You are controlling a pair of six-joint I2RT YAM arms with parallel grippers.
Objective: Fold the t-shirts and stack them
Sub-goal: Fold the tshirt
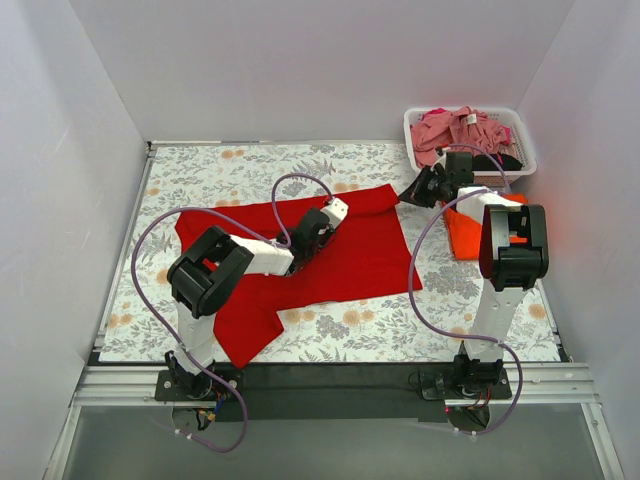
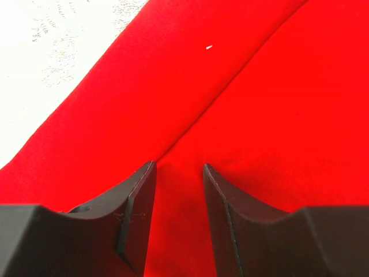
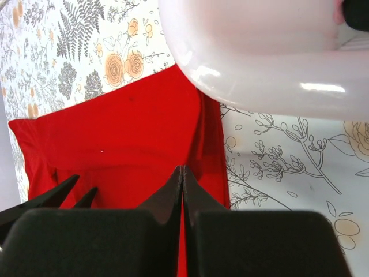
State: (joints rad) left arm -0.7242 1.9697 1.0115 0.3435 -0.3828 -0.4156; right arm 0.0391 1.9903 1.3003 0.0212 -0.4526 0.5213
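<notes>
A bright red t-shirt (image 1: 350,250) lies spread out on the floral table cloth, with one sleeve trailing toward the near left. My left gripper (image 1: 318,232) is down on its middle. In the left wrist view its jaws (image 2: 179,166) stand apart on the red cloth (image 2: 259,115), beside a crease, and pinch nothing. My right gripper (image 1: 408,192) is at the shirt's far right corner. It is shut (image 3: 183,168) on the red cloth's edge (image 3: 127,138), which rises to the fingertips. A folded orange t-shirt (image 1: 465,238) lies at the right.
At the back right stands a white lattice basket (image 1: 525,140) holding dusty pink tees (image 1: 455,130) and a black one (image 1: 500,160). Its glossy rim (image 3: 259,57) looms just above my right gripper. White walls enclose the floral table cloth (image 1: 220,170) on three sides.
</notes>
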